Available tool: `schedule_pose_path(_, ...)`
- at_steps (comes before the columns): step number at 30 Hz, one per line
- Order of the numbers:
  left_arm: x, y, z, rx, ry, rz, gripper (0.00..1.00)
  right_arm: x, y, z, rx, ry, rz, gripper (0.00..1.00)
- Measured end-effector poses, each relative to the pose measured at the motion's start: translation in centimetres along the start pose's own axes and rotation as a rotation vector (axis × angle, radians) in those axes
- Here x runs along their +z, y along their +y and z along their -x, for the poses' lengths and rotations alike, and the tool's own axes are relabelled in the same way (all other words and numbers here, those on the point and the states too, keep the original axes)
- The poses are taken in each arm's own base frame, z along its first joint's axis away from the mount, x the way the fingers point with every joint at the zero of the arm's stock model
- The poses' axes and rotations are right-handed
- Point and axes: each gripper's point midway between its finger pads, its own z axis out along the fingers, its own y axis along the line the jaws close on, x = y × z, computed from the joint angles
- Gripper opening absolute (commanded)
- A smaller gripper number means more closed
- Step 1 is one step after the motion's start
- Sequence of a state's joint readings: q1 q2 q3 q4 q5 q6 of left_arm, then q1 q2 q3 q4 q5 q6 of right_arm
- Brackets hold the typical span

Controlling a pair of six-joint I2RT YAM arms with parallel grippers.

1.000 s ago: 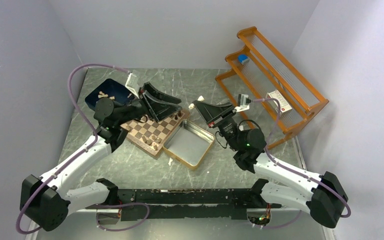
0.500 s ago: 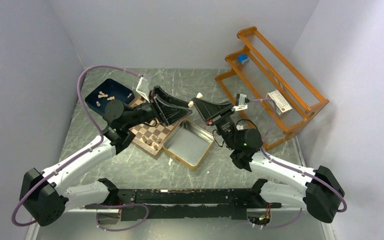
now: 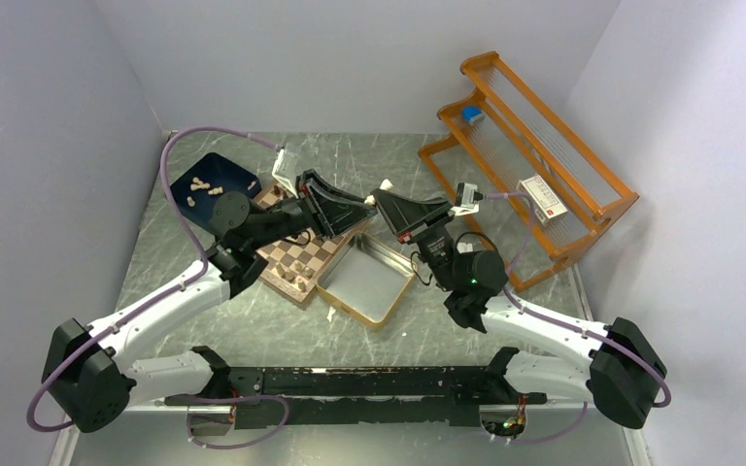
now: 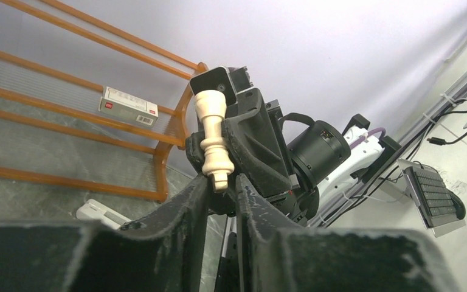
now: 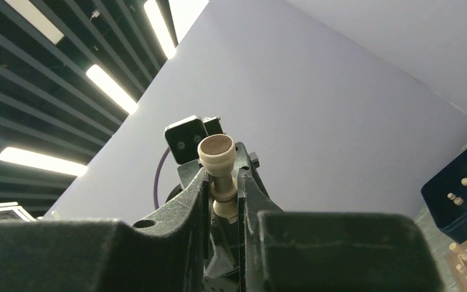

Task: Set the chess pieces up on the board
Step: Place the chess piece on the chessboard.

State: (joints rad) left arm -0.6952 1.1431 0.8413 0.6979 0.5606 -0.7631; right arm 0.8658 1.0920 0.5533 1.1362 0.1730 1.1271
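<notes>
In the top view the pale chess piece's ends show at the fingertips, and part of the board is covered by the left arm. Both arms are stretched inward, tip to tip near the board's far corner. The piece is pinched by the right gripper. Its narrow end is flanked closely by the left gripper, but contact cannot be told.

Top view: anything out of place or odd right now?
One pale chess piece is off the board, held in mid-air by the right gripper, its narrow end between the left gripper's fingers. A small pale bit lies on the table beside the tin.
</notes>
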Motion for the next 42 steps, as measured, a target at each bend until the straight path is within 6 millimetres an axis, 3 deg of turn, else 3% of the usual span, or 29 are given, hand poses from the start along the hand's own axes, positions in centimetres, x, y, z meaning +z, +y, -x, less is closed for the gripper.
schedule_pose_path(7,-0.4,0.4,-0.3,0.024,0.015,0.047,0.14,-0.1,-0.1,-0.3,0.000,0.007,0.000,0.18)
schedule_pose_path(13,-0.9,1.3,-1.2,0.058,0.072,0.109,0.08,-0.9,-1.3,-0.7,0.002,0.019,-0.026,0.21)
schedule_pose_path(22,-1.3,1.9,-1.6,0.097,0.114,0.149,0.05,-2.2,-2.5,-1.1,-0.003,0.039,-0.067,0.43)
schedule_pose_path(25,-1.5,1.9,-1.1,0.121,0.119,0.175,0.05,-2.6,-2.9,-1.2,-0.019,0.048,-0.083,0.53)
schedule_pose_path(29,-1.8,2.1,0.0,0.171,0.149,0.240,0.05,-3.6,-3.6,-1.3,-0.047,0.063,-0.112,0.76)
schedule_pose_path(30,-1.9,2.2,0.3,0.186,0.160,0.261,0.05,-4.0,-3.8,-1.3,-0.057,0.068,-0.120,0.82)
schedule_pose_path(31,-2.1,2.5,0.5,0.198,0.177,0.292,0.05,-4.3,-3.9,-1.2,-0.063,0.070,-0.126,0.96)
schedule_pose_path(34,-3.3,3.8,1.2,0.235,0.244,0.416,0.05,-5.5,-4.0,-0.9,-0.098,0.077,-0.142,1.00)
schedule_pose_path(37,-5.3,6.5,1.5,0.264,0.333,0.577,0.05,-6.5,-3.5,-0.3,-0.146,0.081,-0.146,1.00)
schedule_pose_path(42,-11.5,12.5,0.5,0.262,0.514,0.891,0.05,-7.9,-2.3,1.0,-0.254,0.078,-0.141,1.00)
